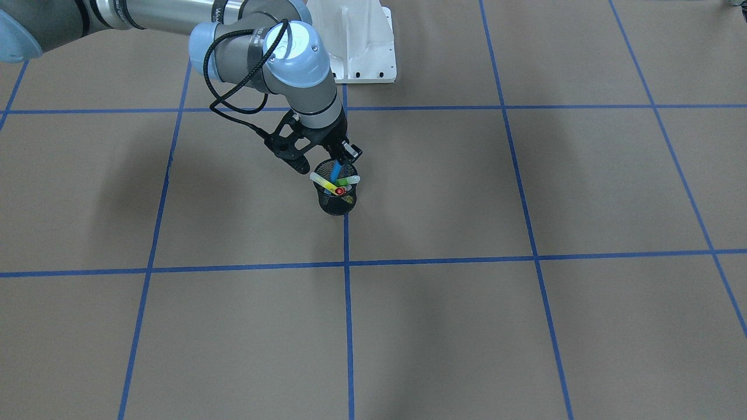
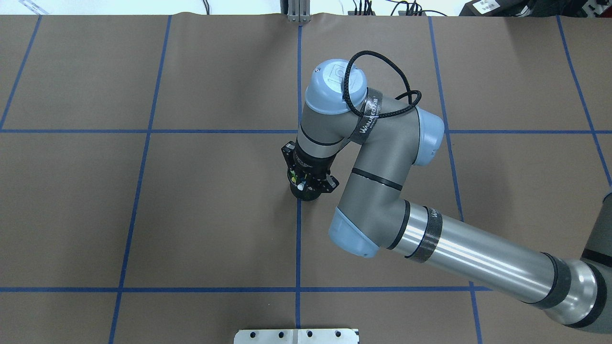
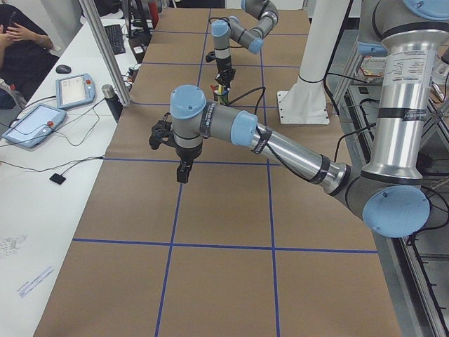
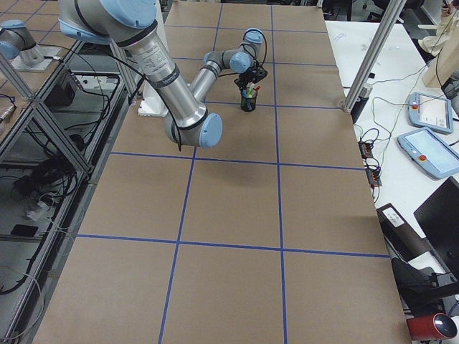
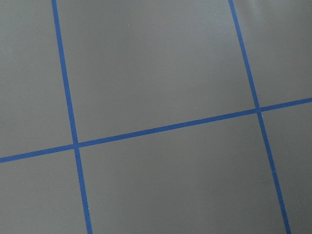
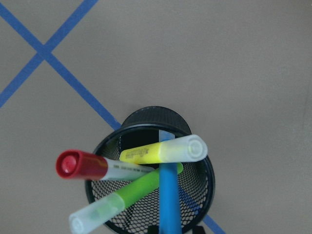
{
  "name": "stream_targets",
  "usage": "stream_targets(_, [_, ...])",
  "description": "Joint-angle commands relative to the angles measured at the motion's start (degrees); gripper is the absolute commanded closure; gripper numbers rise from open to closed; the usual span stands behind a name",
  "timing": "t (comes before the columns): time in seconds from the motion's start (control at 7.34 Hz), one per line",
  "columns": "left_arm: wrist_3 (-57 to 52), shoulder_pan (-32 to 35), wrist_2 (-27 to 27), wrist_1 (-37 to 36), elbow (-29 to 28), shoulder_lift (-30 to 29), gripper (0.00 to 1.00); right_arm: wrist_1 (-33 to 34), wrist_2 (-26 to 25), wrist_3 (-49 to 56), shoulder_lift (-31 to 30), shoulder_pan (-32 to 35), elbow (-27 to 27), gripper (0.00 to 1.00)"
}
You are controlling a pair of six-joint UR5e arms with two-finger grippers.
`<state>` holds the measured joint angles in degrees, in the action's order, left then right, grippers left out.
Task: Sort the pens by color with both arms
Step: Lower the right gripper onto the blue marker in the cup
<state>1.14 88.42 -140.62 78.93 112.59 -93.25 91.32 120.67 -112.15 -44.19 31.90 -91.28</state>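
A black mesh cup (image 1: 337, 201) stands on a blue tape line near the table's middle and holds all the pens. In the right wrist view the yellow pen (image 6: 165, 150), the white pen with the red cap (image 6: 80, 165), the green pen (image 6: 126, 195) and the blue pen (image 6: 169, 200) lean apart in the cup (image 6: 146, 122). My right gripper (image 1: 325, 160) hangs right over the cup, jaws closed on the blue pen's top (image 1: 335, 170). My left gripper (image 3: 182, 172) hovers over bare table far from the cup; I cannot tell its state.
The white base pedestal (image 1: 362, 46) sits behind the cup. Blue tape lines grid the brown table (image 2: 143, 215). A side desk with tablets (image 3: 31, 123) and a metal post (image 3: 105, 49) border the table's far side. The right arm's forearm (image 2: 468, 248) spans the table's right half.
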Motion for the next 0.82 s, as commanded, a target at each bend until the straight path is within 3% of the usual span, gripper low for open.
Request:
stream_targets(0.0, [0.0, 0.0, 0.0, 0.0, 0.08, 0.0, 0.0, 1.3, 0.09, 0.0, 0.07, 0.0, -1.09, 0.84])
stream_targets(0.68, [0.0, 0.0, -0.09, 0.0, 0.0, -0.09, 0.0, 9.57, 2.29, 0.09, 0.07, 1.05, -9.61, 0.84])
